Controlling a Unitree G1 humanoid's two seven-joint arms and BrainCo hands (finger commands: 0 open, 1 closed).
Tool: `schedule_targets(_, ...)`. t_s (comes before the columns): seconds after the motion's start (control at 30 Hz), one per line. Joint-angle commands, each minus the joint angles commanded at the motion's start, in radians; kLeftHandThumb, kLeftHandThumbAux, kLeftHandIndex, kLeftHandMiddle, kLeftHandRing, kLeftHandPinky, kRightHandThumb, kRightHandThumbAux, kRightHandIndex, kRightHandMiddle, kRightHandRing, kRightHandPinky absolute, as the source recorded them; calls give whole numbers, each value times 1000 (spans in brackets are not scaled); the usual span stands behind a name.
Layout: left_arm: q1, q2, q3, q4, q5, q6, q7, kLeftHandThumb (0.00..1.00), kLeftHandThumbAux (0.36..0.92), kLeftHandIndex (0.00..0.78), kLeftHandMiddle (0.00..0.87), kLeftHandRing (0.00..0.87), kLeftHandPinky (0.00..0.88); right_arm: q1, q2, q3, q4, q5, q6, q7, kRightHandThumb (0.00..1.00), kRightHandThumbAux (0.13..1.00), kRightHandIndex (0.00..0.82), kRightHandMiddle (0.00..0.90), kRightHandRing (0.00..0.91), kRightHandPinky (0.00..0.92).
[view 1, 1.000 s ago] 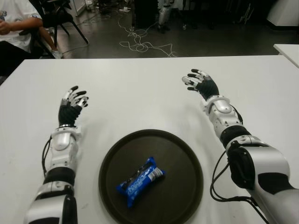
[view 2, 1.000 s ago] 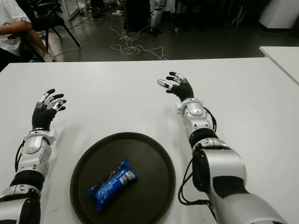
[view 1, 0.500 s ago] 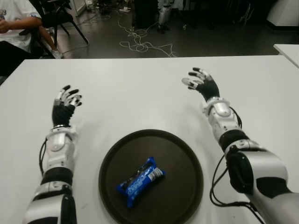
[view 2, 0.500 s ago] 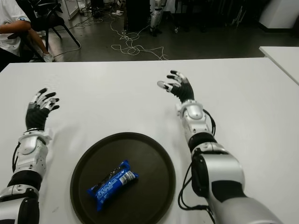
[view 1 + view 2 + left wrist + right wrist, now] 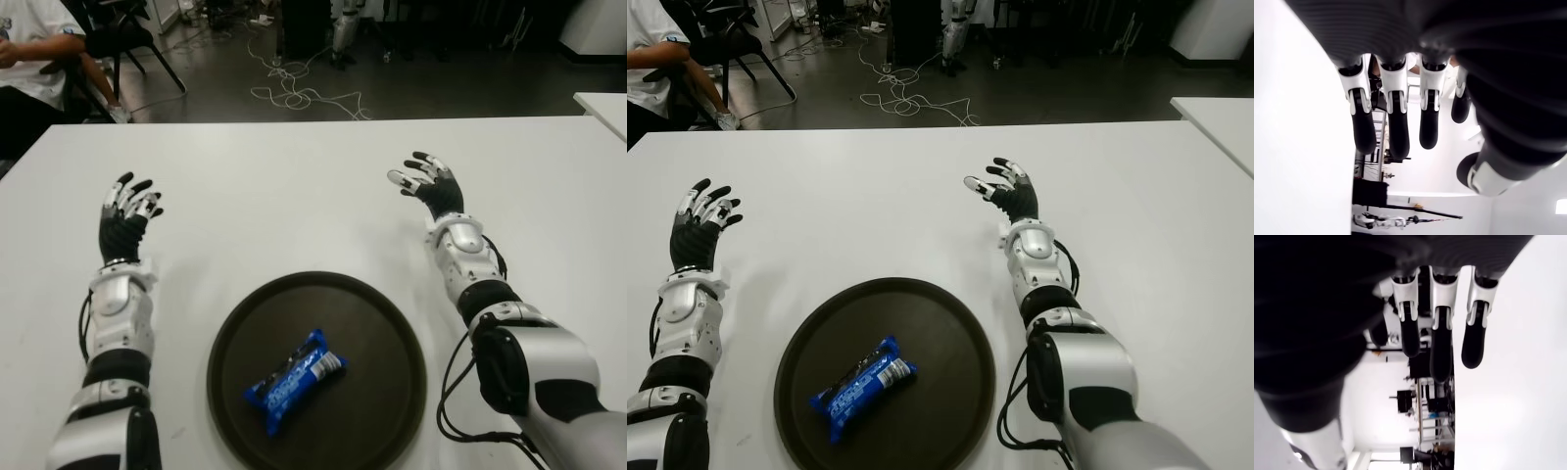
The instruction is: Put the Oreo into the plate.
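You are looking down at a white table (image 5: pixel 294 186). Near its front edge sits a round dark plate (image 5: pixel 382 333), and the Oreo (image 5: pixel 294 381), a blue foil pack with white lettering too small to read, lies flat inside it, slightly left of the plate's middle and angled with one end toward the far right. Your left hand (image 5: pixel 123 214) shows to the left of the plate, well apart from it, fingers (image 5: pixel 1396 122) spread and holding nothing. Your right hand (image 5: pixel 428 184) shows beyond the plate's right side, also well apart, its fingers (image 5: pixel 1440 352) likewise splayed and empty. At the far left, past the table's edge, a person (image 5: pixel 34 49) in a white shirt sits on a chair, and white cables (image 5: pixel 294 93) lie coiled on the dark floor behind the table.
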Motion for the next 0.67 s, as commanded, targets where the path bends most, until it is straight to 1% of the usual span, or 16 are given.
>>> schedule_targets(0.1, 3, 0, 0, -8, 1, 9, 5, 176, 709, 167, 262, 276, 313, 2, 1, -3, -2, 4, 4, -8, 0, 838, 218, 320, 360, 408)
schedule_targets(0.33, 14, -12, 2, -26, -8, 26, 4, 179, 700, 164, 261, 278, 321, 5, -17, -18, 31, 11, 13, -22, 0, 827, 213, 315, 351, 398)
schedule_targets(0.43, 24, -22, -6, -36, 2, 30, 13, 182, 702, 168, 264, 278, 319, 4, -24, -21, 49, 12, 24, -27, 0, 813, 213, 318, 355, 400)
schedule_targets(0.5, 23, -20, -9, -26, 10, 32, 18, 184, 702, 172, 266, 279, 318, 1, -25, -22, 55, 13, 34, -32, 0, 802, 216, 323, 361, 403)
schedule_targets(0.67, -7, 13, -8, 104, 32, 6, 10, 203, 699, 186, 277, 289, 327, -1, -24, -23, 57, 15, 42, -43, 0, 804, 217, 330, 370, 405)
